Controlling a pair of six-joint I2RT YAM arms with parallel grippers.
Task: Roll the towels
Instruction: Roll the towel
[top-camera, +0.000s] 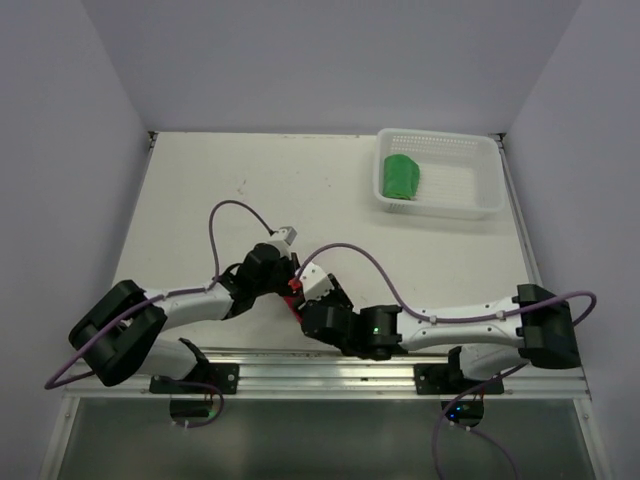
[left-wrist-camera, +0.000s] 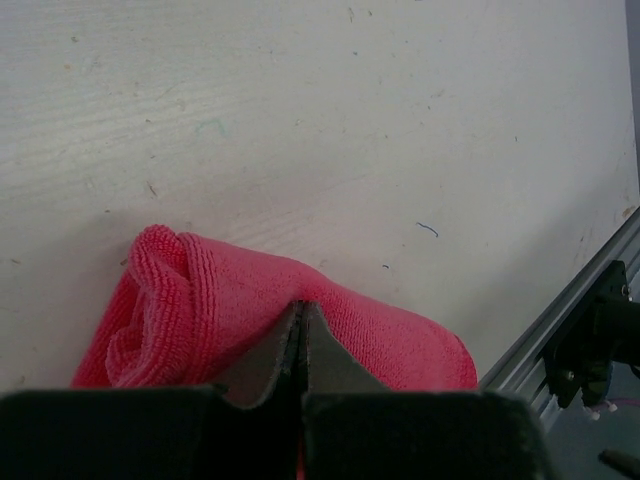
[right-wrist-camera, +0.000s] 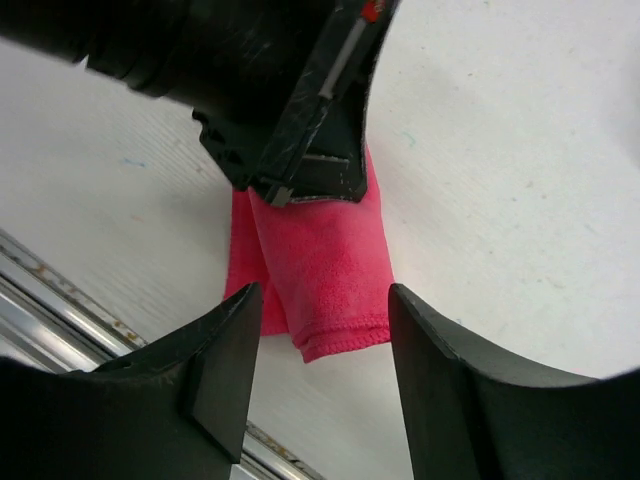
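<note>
We see the left gripper (left-wrist-camera: 300, 318) pinched shut on the rolled pink towel (left-wrist-camera: 385, 335) on the worktop (left-wrist-camera: 300, 120); the right gripper (right-wrist-camera: 323, 290) gapes wide over its end, holding nothing

No text, label, brand or number can be read anywhere.

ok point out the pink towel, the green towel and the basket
pink towel (right-wrist-camera: 320, 265), right wrist view, middle of the roll
green towel (top-camera: 402, 178), top external view, its middle
basket (top-camera: 450, 208), top external view, near wall
</note>
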